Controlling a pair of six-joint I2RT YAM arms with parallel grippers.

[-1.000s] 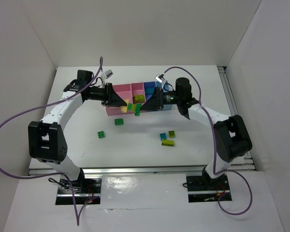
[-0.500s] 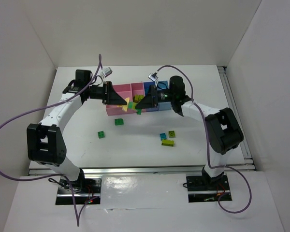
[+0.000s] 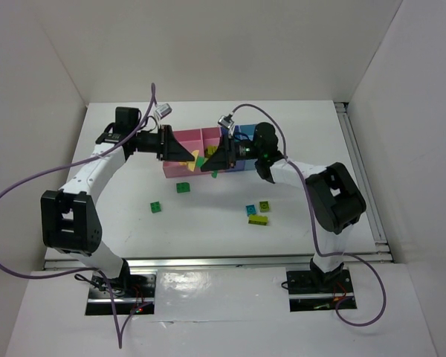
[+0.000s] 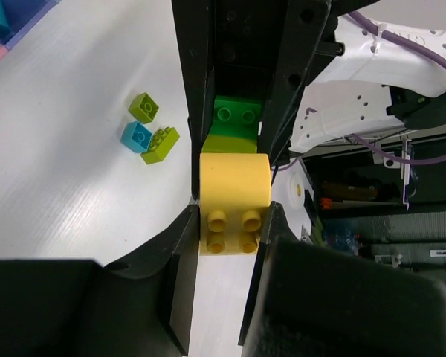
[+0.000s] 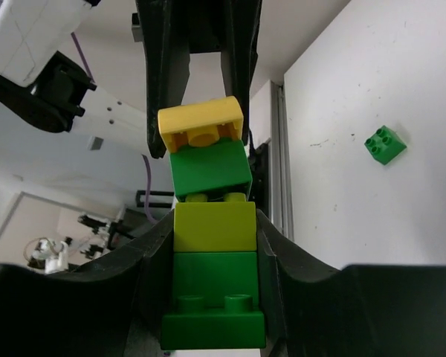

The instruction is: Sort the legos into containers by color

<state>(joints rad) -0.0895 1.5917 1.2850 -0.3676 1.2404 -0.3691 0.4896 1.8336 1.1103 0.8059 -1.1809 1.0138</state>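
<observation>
Top external: right pincer [image 3: 208, 163] seemingly tighter.

My right claw [image 3: 211, 159] now stands further left than one second ago, and it is close to my left claw [image 3: 191, 157]. Its jaws were wide apart before; now they press on both sides of the brick stack [image 5: 212, 223], on its lime and dark green bricks. My right elbow [image 3: 333, 195] is also swung inward, toward the middle of the table [image 3: 208, 223].

A yellow-and-green lego stack [image 5: 212, 227] is held aloft before the pink and blue containers [image 3: 209, 135]; loose legos [image 3: 257, 219] lie nearer
</observation>
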